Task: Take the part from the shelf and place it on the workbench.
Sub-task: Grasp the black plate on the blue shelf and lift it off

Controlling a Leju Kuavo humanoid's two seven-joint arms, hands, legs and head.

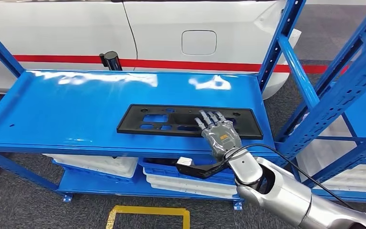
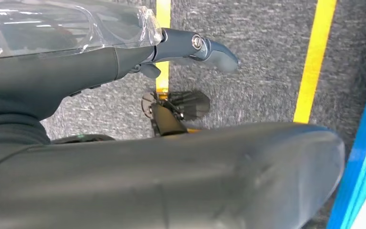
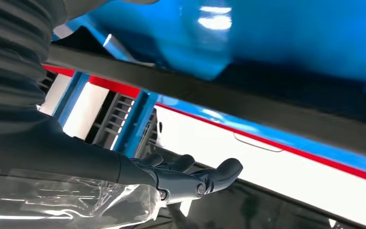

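Black plastic part sits tilted, front edge raised, on the blue shelf, toward its front-right. It's a long flat rectangle w/ several cutouts and small holes, matte finish. We see the right hand over the part's right end, palm down, fingers straight and slightly spread, fingertips over the part; can't tell if they touch or grip it. In the right wrist view the hand sits at the dark edge of the part, fingers stretched out, not curled round it.

Shelf top is glossy painted metal w/ bright light reflections; uprights are perforated blue steel. Right hand is grey w/ lighter fingers, arm silver and smooth, black cable looping by the wrist. Orange mark on the hand's back is too small to read.

Left hand shows in the left wrist view above grey carpet-like floor w/ yellow tape lines; we see its thick grey thumb, but can't tell whether that hand is open or closed.

Behind the shelf: white car body w/ a red stripe and fuel flap. White trays sit on the lower level.
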